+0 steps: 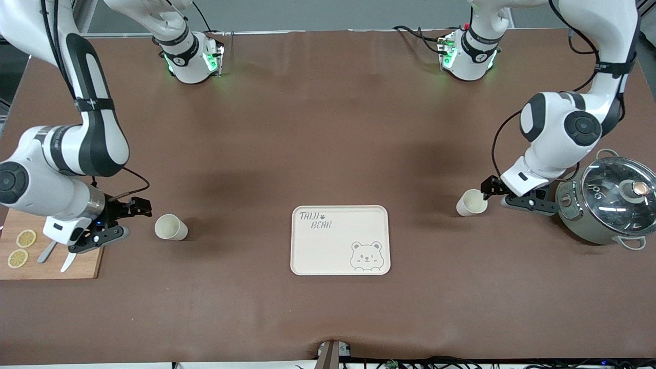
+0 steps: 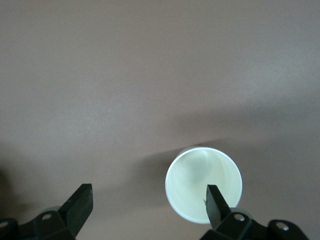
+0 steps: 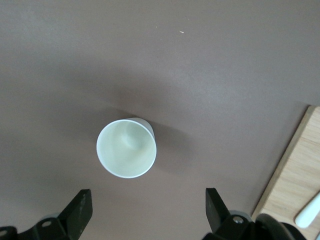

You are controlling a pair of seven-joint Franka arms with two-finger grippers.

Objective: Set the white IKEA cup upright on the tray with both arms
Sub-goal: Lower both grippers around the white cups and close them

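Cream-white cups are standing upright on the brown desk [image 1: 328,128], one toward each arm's end, and we are judging that the step in hand is the approach to grasp them. The tray [image 1: 307,256] is sitting empty between them, a little nearer the front camera.

Our left gripper [image 1: 491,188] is hovering right at the cup [image 1: 471,202] beside the lidded green pot [image 1: 607,205]. In the left wrist view its fingers [image 2: 216,200] are spread wide, and the cup's mouth [image 2: 203,184] is sitting off-centre, against one finger instead of midway. We are thinking this arm should shift sideways until the cup sits centred between the fingers before it closes.

Our right gripper [image 1: 136,206] is hanging spread just beside the other cup [image 1: 170,227], above the edge of the wooden cutting board [image 1: 84,269] with its lemon slices [image 1: 21,248]. In the right wrist view that cup [image 3: 126,148] is standing apart from the fingers [image 3: 80,210], so we are judging that this arm needs to advance farther.

Each cup looks light and round, so it is likely to tip if nudged. We are favouring a slow, level approach, closing across the wall near the rim, then lifting clear and keeping the mouth upward before setting each cup down inside the tray's raised rim, away from each other.
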